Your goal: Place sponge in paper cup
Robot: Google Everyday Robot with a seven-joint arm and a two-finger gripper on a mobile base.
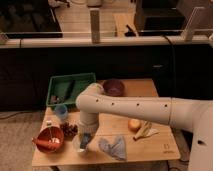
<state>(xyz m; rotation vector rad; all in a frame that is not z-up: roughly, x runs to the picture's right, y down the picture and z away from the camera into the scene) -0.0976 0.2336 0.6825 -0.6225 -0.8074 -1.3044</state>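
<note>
My arm comes in from the right and bends down at the table's front left. My gripper points down right over a pale paper cup that stands near the front edge. A small bluish piece, which may be the sponge, shows at the gripper's tip at the cup's mouth. I cannot tell whether it is held or lies in the cup. The arm hides most of the cup.
Wooden table. Red bowl at the front left, dark berries beside it, a blue cup behind. Green tray and purple bowl at the back. Blue cloth, orange fruit and banana to the right.
</note>
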